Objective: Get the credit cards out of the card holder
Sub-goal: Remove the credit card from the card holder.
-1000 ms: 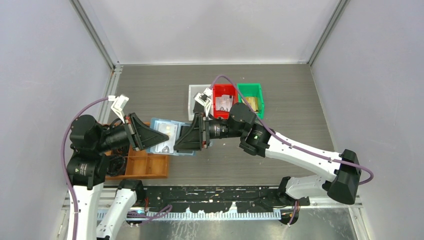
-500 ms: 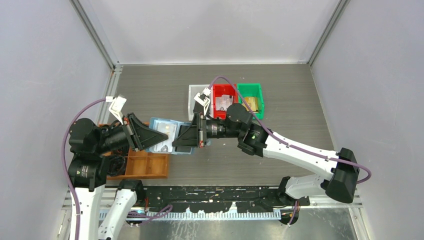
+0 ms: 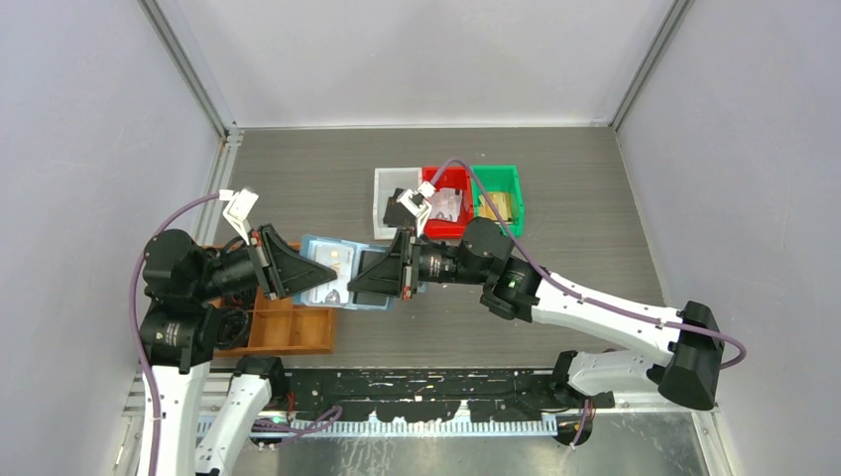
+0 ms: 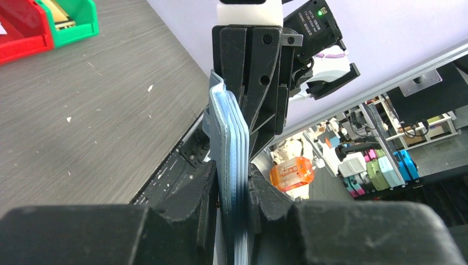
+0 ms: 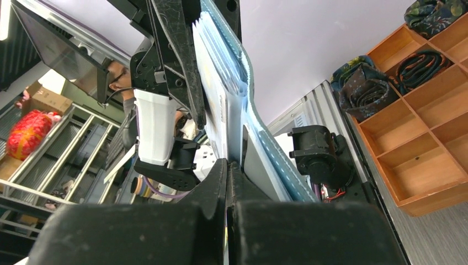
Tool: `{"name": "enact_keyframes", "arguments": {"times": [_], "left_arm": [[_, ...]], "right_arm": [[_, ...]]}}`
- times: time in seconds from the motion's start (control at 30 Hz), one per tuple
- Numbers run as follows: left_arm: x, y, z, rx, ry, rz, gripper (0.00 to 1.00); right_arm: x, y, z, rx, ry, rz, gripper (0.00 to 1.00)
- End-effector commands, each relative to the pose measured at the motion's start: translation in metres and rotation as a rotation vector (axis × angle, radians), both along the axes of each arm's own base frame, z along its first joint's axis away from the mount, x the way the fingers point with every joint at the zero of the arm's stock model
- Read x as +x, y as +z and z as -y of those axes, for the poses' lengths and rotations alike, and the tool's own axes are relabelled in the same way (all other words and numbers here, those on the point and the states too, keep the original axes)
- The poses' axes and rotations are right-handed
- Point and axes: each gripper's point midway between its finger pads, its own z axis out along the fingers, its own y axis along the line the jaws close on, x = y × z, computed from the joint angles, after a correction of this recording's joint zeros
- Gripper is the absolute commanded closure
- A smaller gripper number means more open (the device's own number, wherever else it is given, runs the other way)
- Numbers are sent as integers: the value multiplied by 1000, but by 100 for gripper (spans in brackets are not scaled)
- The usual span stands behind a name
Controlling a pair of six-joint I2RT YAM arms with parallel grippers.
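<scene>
Card holder: the teal-blue card holder point(image 3: 335, 271) is held up off the table between the two grippers, above the table's near-left part and just right of the wooden tray. It lies spread open, with its paler blue inside facing up in the top view.
Credit cards: the credit cards point(image 3: 340, 259) sit in the pockets. A pale face with a small yellowish mark shows on the open inside. In the wrist views only stacked thin edges show, so they cannot be counted.
Left gripper: the left gripper point(image 4: 232, 185) is clamped on the holder's left edge. Its two fingers press the stacked blue layers from both sides, with no gap showing.
Right gripper: the right gripper point(image 5: 228, 174) faces the left one from the other side. Its fingers are pinched almost together on the thin pale inner layers of the holder, and the teal outer cover passes beside them. Whether a card or a pocket lies between them cannot be told.
Wooden tray: the brown wooden tray point(image 3: 291, 328) lies flat under the left arm. Dark rolled items sit in some of its compartments.
Bins: a white bin point(image 3: 389, 188), a red bin point(image 3: 451, 181) and a green bin point(image 3: 501, 177) stand side by side, farther back and well apart from the holder.
Table: the grey table point(image 3: 575, 198) carries the tray and the bins.
</scene>
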Motion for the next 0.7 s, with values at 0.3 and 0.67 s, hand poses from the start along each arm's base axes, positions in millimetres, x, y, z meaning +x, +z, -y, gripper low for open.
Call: {"name": "enact_keyframes", "arguments": {"times": [0.3, 0.67], "left_arm": [[-29, 16, 4, -29, -115, 41, 99], [-31, 21, 3, -23, -111, 72, 99]], "right_arm": [[28, 25, -3, 63, -131, 41, 76], [34, 20, -8, 27, -143, 27, 92]]}}
